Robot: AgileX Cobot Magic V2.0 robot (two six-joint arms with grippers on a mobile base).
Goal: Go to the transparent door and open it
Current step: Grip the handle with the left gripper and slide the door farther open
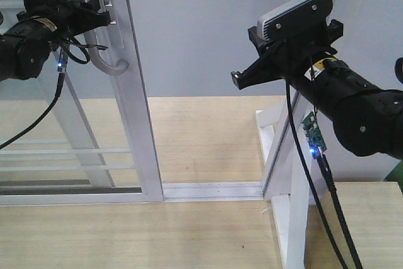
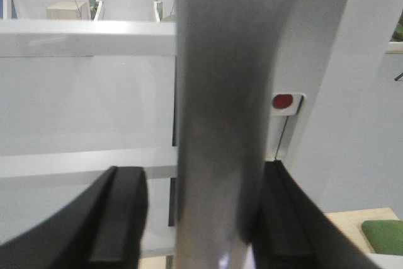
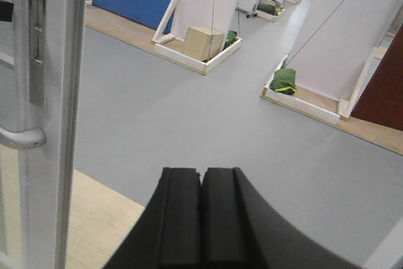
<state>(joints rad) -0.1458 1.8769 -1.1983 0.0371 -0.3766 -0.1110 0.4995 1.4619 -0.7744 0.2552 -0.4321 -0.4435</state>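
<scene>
The transparent door (image 1: pixel 135 124) stands at the left, a white frame with glass and thin white bars. Its curved pale-grey handle (image 1: pixel 112 61) hangs on the edge stile. My left gripper (image 1: pixel 94 12) is partway along that handle. In the left wrist view the handle (image 2: pixel 217 124) fills the space between the spread fingers of the left gripper (image 2: pixel 200 174); the right finger (image 2: pixel 283 218) touches it, the left finger stands off. My right gripper (image 1: pixel 236 79) is shut and empty in mid-air in the doorway gap. Its wrist view shows the closed right gripper (image 3: pixel 202 174), the door stile (image 3: pixel 47 124) and the handle (image 3: pixel 22 138).
A fixed white post with a triangular brace (image 1: pixel 283 155) stands at the right of the opening. A white floor track (image 1: pixel 214 190) runs between it and the door. Beyond lie grey floor, white partitions, a wooden box (image 3: pixel 204 42) and a green bag (image 3: pixel 283 81).
</scene>
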